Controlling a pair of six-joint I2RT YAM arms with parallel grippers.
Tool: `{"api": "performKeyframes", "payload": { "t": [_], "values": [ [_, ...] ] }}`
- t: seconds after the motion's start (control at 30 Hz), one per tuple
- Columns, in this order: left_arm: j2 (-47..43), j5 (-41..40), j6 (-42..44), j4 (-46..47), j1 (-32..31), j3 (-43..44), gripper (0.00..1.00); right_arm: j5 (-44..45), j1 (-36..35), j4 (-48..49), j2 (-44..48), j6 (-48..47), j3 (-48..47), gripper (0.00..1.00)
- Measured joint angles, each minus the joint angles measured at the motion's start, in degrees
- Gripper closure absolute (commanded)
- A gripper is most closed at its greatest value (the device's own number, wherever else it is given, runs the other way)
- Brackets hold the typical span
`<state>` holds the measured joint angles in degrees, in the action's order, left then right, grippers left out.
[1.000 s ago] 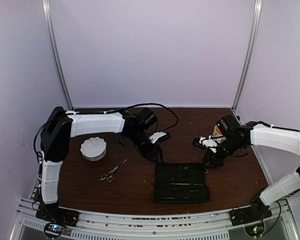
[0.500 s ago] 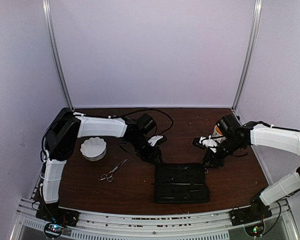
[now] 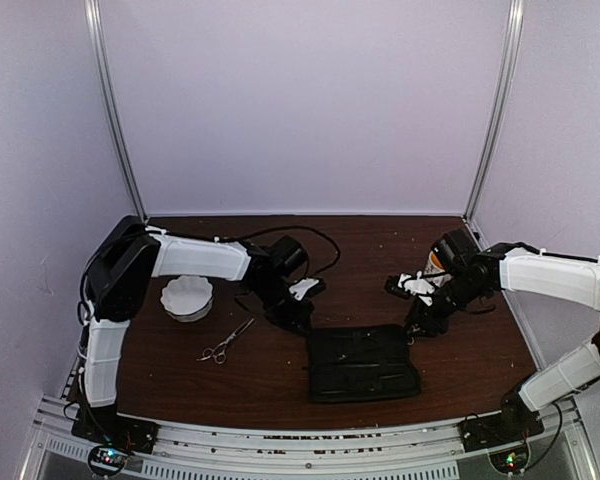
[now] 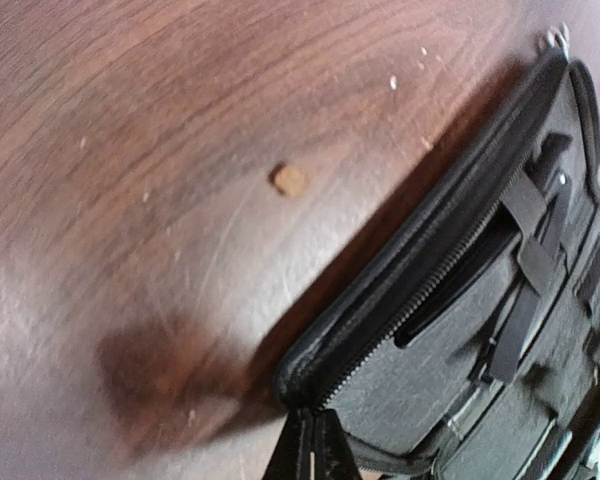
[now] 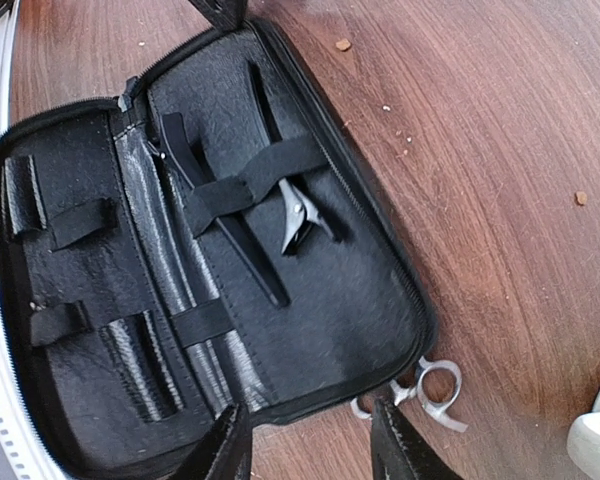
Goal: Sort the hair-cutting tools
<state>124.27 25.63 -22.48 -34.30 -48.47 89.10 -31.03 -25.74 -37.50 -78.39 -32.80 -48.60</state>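
- The brown wooden surface (image 3: 180,385) carries everything, with lilac walls around it.
- The left arm (image 3: 195,258) reaches across to the middle. The right arm (image 3: 550,275) bends in from the right side.
- A black zip case (image 3: 363,365) lies open and flat in front of centre, between the two arms. Its lining has elastic straps across it.
- A white fluted bowl (image 3: 186,297) sits at the left, beside the left arm.
- The left pincer (image 4: 312,455) is pressed closed, its tips right at the case's far-left corner, against the zip rim. Whether a bit of rim is caught between them I cannot tell.
- The right pincer (image 5: 310,420) stands about half wide above the case's right edge, with nothing held.
- One pair of silver scissors (image 3: 226,342) lies on the bare surface between the bowl and the case, touching neither.
- A second pair of scissors (image 5: 432,385) shows only its ring handles, poking out at the case's right edge just by the right pincer.
- Inside the case, a long thin black piece (image 5: 220,215) lies slantwise under a strap.
- Just beside it, under the same strap, lies a slender black tool with a silver end (image 5: 296,215).
- A few small crumbs (image 4: 289,180) dot the wood near the case.
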Motion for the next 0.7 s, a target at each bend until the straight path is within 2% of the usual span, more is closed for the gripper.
{"api": "performKeyframes", "payload": {
  "t": [0.4, 0.7],
  "values": [
    [-9.5, -8.3, 8.3, -6.1, 0.8, -3.4, 1.0, 5.7, 0.0, -1.6, -1.0, -3.7, -1.8, 0.62],
    [-10.2, -12.6, 10.9, -7.3, 4.8, -3.4, 1.0, 10.9, -0.2, -1.2, -6.3, -7.0, -6.7, 0.66]
  ]
}}
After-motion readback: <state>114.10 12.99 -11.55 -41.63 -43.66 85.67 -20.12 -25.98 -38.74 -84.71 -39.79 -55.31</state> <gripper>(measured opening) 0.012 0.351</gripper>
